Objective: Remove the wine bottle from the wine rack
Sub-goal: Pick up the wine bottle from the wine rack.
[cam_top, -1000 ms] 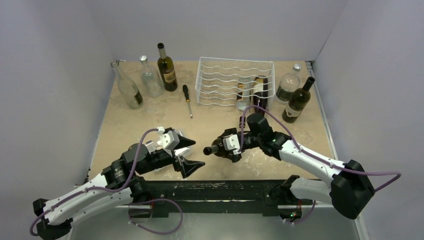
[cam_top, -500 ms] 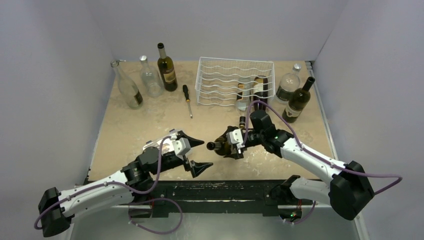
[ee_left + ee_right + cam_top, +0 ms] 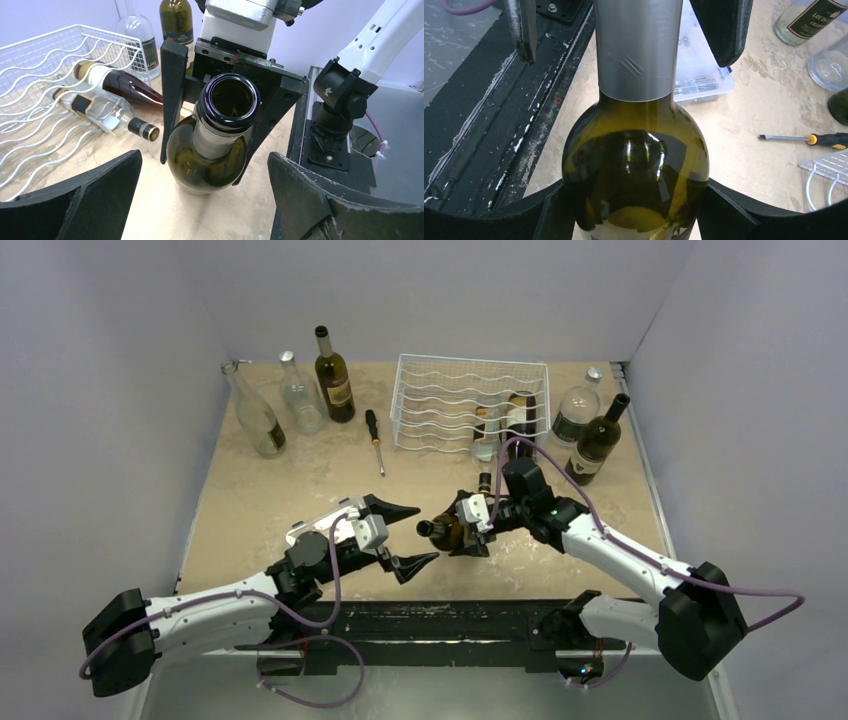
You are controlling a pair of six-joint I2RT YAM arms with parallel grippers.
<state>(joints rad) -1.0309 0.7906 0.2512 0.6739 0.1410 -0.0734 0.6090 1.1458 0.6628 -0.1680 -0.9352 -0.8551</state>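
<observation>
The white wire wine rack stands at the back centre with two bottles lying in its right side; it also shows in the left wrist view. My right gripper is shut on an olive-green wine bottle with a silver foil neck, held off the rack, low over the table's front. Its fingers clamp the shoulder. The open mouth points at my left gripper, which is open. The left fingers stand either side of the neck, apart from it.
Three bottles stand at the back left and two stand right of the rack. A screwdriver lies left of the rack. A clear plastic parts box sits on the table under the left arm. A black rail runs along the front edge.
My left gripper has moved right and forward, still open, until its fingers flank the bottle's mouth. My right gripper has stayed nearly in place with the bottle.
</observation>
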